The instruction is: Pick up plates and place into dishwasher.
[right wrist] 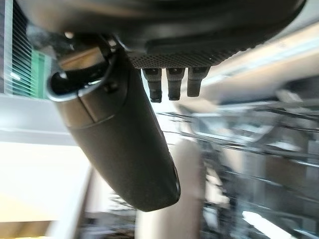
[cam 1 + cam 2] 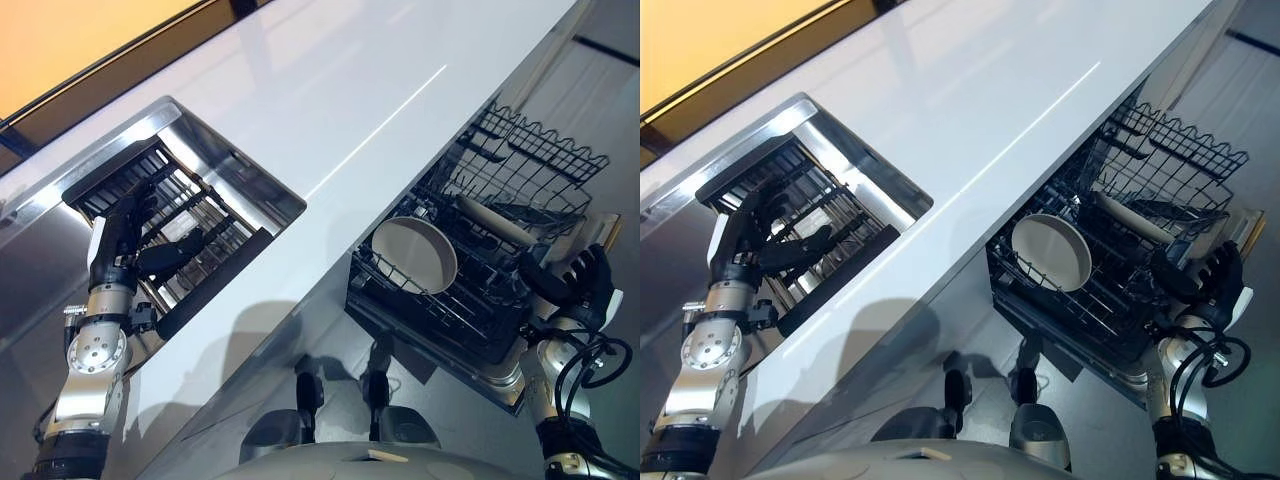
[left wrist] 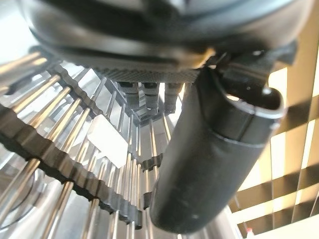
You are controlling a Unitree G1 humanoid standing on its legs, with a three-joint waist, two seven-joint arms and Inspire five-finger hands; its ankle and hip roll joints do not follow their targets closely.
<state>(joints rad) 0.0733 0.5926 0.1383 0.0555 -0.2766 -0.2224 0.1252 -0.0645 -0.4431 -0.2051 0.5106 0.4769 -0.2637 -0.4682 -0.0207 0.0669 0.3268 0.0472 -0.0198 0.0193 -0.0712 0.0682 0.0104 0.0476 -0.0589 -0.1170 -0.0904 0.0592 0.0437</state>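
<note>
While a white plate (image 2: 415, 254) stands on edge in the dishwasher rack (image 2: 480, 250), both hands hold nothing.
Left of that rack, across the white counter (image 2: 330, 110), the left hand (image 2: 125, 235) hovers over the drying rack (image 2: 185, 225) set in the sink (image 2: 215, 150), fingers straight and apart. The right hand (image 2: 580, 280) hangs just beside the dishwasher rack's right edge, fingers relaxed and spread; a second pale plate (image 2: 500, 222) lies behind the first.
</note>
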